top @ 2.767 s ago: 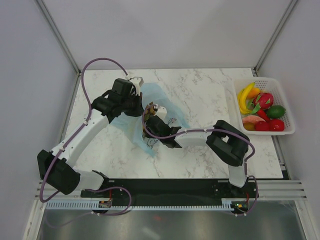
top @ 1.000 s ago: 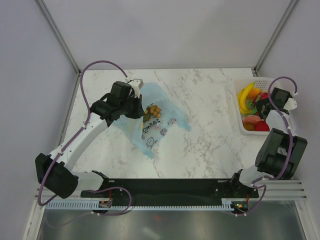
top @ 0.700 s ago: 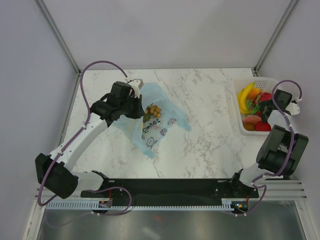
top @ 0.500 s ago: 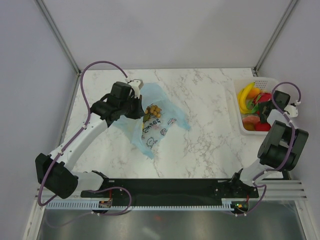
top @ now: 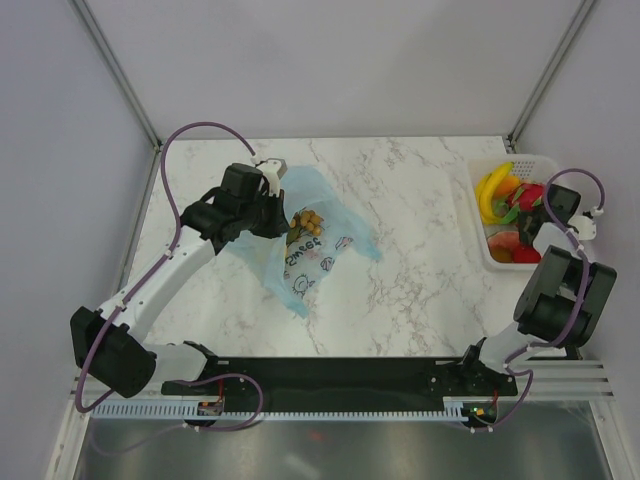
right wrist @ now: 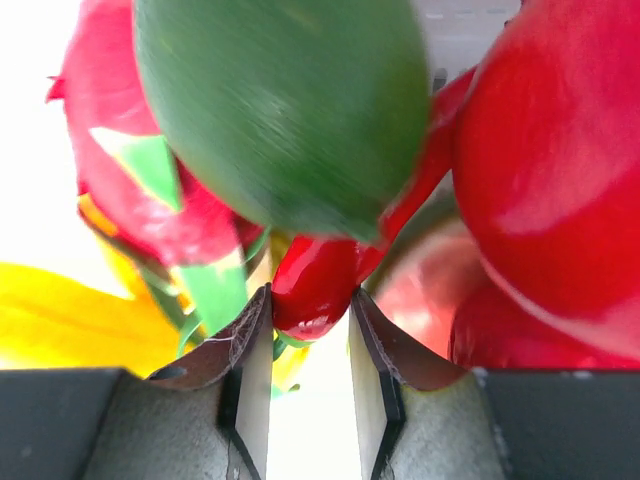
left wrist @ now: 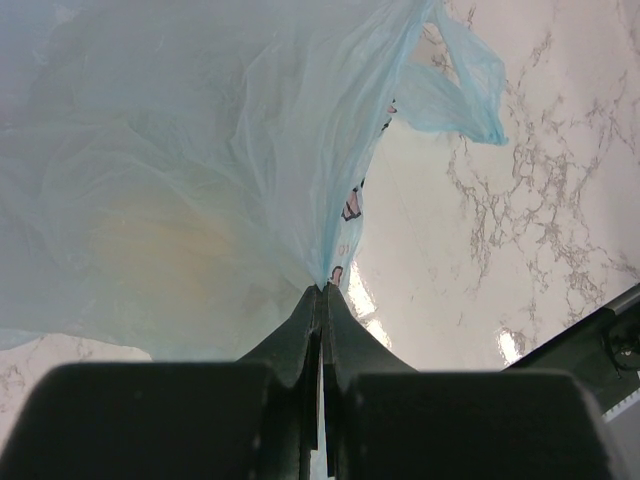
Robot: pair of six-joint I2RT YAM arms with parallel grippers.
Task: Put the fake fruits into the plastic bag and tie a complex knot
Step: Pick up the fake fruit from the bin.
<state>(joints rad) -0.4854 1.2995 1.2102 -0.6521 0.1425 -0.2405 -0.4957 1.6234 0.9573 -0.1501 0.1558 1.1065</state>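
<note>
I read the left arm's fingers [left wrist: 322, 300] as fully closed, pinching a fold of the thin translucent light-blue plastic bag [top: 325, 245]. The bag lies on the left-centre of the white marble-patterned worktop [top: 430, 200], with its far-left edge in that grip. A tan round cluster fruit [top: 308, 222] shows inside the bag near its mouth.

The right arm's fingers [right wrist: 255, 330] are down in the white mesh plastic basket [top: 525, 158] at the worktop's right edge. They stand partly apart, with a small glossy red tapered fruit [right wrist: 312, 285] between them touching both pads. I cannot tell if it is lifted. Just beyond it I see:
- a green oval fruit [right wrist: 280, 110];
- a pink-red dragon fruit [right wrist: 120, 190];
- a yellow banana [right wrist: 60, 320];
- a large round red fruit [right wrist: 560, 170].
</note>
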